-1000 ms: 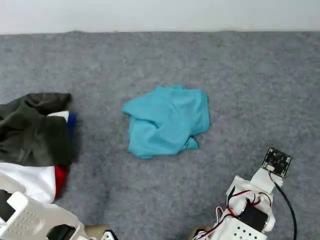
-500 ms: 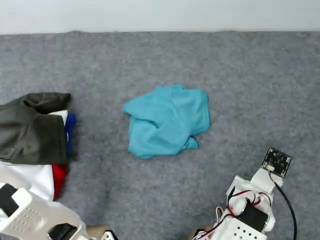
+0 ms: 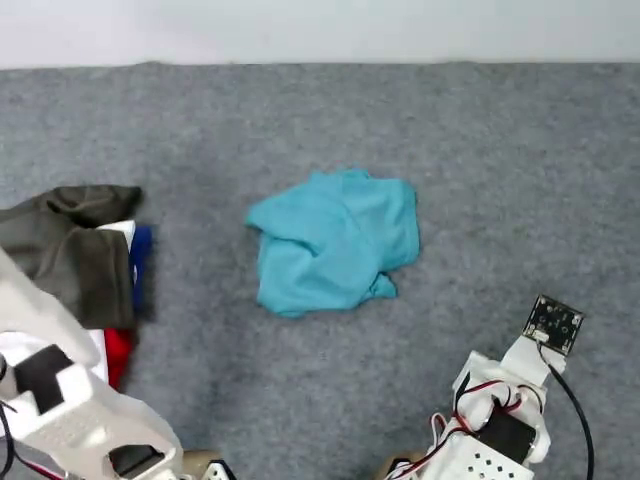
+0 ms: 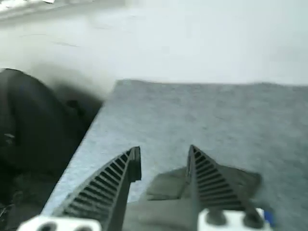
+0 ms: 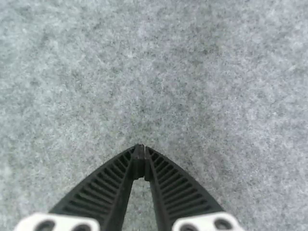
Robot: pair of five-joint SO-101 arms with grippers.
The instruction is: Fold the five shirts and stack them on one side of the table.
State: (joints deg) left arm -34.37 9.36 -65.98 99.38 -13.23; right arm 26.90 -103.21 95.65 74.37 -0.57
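The grey felt tabletop (image 3: 500, 150) carries everything. At its left edge sits the stack (image 3: 110, 300) of folded shirts, with a dark olive shirt (image 3: 60, 250) on top and white, blue and red cloth showing beneath. The teal shirt (image 3: 335, 240) lies crumpled near the middle, well apart from the stack and not yet folded. It looks light and limp, likely to sag and bunch when lifted while the felt drags on it. A pinch at two outer corners, one per hand, would probably spread it best. The left hand (image 4: 163, 151) is released and empty, jaws spread, with the olive shirt just ahead. The right hand (image 5: 140, 149) is clenched on nothing above bare felt.
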